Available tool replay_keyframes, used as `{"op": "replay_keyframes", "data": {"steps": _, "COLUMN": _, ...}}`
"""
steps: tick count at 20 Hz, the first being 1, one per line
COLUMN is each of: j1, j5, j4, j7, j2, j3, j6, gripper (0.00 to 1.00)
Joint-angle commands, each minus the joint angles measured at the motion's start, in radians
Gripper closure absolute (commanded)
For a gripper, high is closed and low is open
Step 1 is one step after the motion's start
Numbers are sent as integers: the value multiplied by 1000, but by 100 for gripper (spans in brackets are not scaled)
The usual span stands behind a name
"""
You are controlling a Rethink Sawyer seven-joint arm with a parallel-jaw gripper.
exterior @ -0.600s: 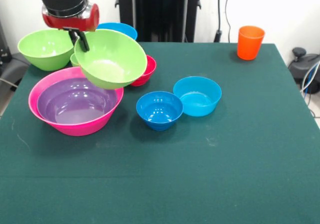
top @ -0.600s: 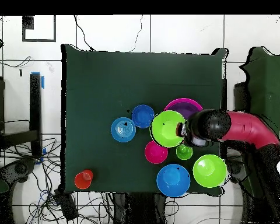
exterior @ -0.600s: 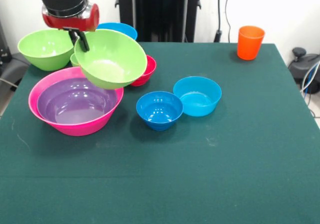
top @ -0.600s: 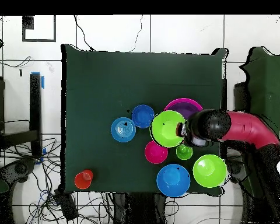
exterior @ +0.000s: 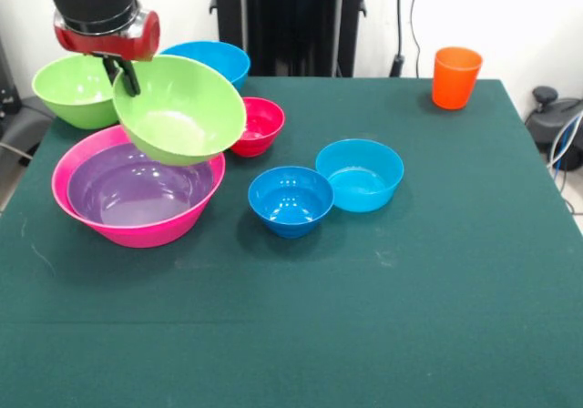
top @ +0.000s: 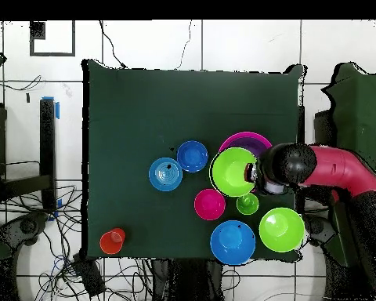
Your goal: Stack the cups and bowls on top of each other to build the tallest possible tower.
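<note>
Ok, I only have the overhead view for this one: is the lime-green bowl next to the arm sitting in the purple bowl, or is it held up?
Observer: Held up. In the front view the gripper pinches the rim of the lime-green bowl, which hangs tilted above the pink bowl.
Operator: And is the purple one on the table by itself?
Observer: No. The purple bowl is nested inside the pink bowl, and only the pink one rests on the table.
Operator: What's the orange thing at the corner?
Observer: It's an orange cup, standing upright with its mouth up.
</note>
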Motion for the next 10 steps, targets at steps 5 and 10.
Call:
{"op": "replay_keyframes", "data": {"steps": 5, "j1": 16, "j5": -158, "j4": -133, "j7": -339, "j2": 83, "j3": -17, "j6": 115, "gripper": 100}}
{"op": "replay_keyframes", "data": {"steps": 10, "j1": 15, "j5": -172, "j4": -144, "j7": -328, "j2": 107, "j3": -11, "j6": 96, "gripper": 100}}
